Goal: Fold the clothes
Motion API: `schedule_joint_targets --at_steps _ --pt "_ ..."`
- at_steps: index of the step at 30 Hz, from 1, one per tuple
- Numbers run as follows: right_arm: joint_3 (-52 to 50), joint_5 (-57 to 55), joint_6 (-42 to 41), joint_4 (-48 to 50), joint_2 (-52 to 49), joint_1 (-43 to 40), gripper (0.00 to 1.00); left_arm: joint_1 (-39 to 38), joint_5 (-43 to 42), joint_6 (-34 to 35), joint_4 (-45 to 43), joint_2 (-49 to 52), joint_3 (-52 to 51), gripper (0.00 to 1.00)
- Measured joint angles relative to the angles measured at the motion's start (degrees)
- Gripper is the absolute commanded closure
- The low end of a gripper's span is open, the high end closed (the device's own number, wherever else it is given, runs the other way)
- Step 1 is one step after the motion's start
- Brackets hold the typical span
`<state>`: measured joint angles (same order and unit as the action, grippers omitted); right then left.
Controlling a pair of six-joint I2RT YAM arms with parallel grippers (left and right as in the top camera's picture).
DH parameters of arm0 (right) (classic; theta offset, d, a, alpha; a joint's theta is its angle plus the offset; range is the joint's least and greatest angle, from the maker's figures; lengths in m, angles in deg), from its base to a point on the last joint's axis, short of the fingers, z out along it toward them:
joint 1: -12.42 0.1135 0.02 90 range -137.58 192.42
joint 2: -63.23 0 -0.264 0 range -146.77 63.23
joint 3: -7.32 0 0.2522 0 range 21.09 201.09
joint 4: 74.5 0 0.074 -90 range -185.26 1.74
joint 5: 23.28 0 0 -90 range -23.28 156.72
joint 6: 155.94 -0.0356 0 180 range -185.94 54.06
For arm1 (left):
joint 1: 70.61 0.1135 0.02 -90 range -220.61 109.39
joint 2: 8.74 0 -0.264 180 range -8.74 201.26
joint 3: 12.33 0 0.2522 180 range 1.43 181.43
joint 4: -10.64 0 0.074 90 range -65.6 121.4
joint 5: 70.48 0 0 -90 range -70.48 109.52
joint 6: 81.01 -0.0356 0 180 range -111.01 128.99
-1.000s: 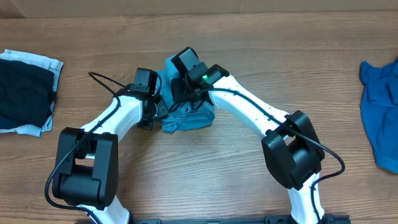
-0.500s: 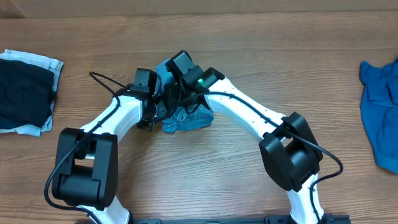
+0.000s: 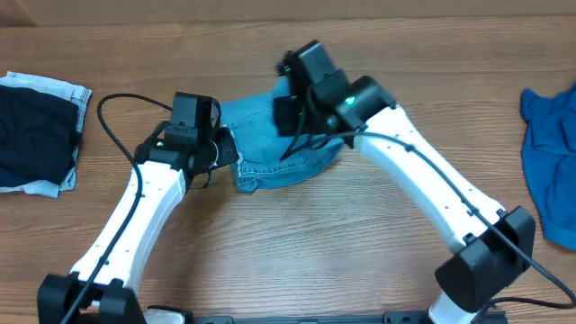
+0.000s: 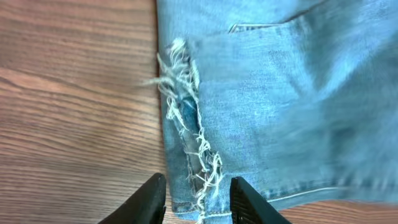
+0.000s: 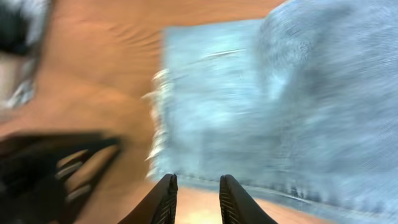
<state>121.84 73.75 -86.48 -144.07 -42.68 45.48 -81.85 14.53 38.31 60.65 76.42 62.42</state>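
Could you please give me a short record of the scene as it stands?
centre: jeans, partly spread on the table
left edge: dark piece, folded flat
right edge: blue denim, crumpled
left tool: jaws apart, over the jeans' frayed hem
right tool: jaws apart, above the jeans; view blurred

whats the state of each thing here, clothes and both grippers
jeans: lying in the middle, rumpled, frayed hem showing
navy piece: lying flat, far left
blue garment: crumpled, far right
left gripper: open, over the frayed hem
right gripper: open, over the jeans, view blurred
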Motion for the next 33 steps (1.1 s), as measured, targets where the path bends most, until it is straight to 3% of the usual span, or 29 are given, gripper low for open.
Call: schedule_joint_targets --at_steps 1,2,3,4,6,11,16,22,29,33 --pt "-0.33 -0.63 -0.11 0.37 -0.37 -1.77 0.69 0.00 0.00 -0.33 0.00 -0.37 0.00 0.62" --pt "-1.09 -1.18 -0.26 0.76 -0.83 -4.52 0.53 0.00 0.02 -0.87 0.00 -0.55 0.00 0.61" --pt "-1.51 -1.25 -0.48 0.74 -1.27 -6.08 0.31 0.00 0.04 -1.03 -0.02 -0.55 0.00 0.60" --pt "-2.08 -0.87 -0.46 0.61 -2.03 -8.44 0.21 0.00 0.24 -1.20 0.02 -0.55 0.00 0.60" --pt "-2.73 0.26 0.07 0.15 -4.24 -12.37 0.16 0.00 0.98 -1.46 0.00 -0.55 0.00 0.59" --pt "-3.74 9.01 5.03 -0.98 -11.82 -22.45 0.16 0.00 1.77 -2.51 0.22 0.17 0.00 0.59" --pt "-4.20 14.23 10.45 -1.16 -13.75 -28.79 0.07 0.00 1.73 -2.56 -1.27 5.75 0.00 0.60" --pt "-10.71 17.25 13.73 3.98 -13.77 -29.22 0.07 0.00 0.87 -2.56 -4.87 12.41 0.00 0.60" --pt "-20.06 25.66 14.95 16.20 -13.79 -29.16 0.08 0.00 0.17 -2.56 -7.91 13.64 0.00 0.59" --pt "-22.32 30.32 14.53 20.96 -13.79 -29.03 0.17 -0.02 -0.46 -2.56 -9.01 13.64 0.00 0.59"
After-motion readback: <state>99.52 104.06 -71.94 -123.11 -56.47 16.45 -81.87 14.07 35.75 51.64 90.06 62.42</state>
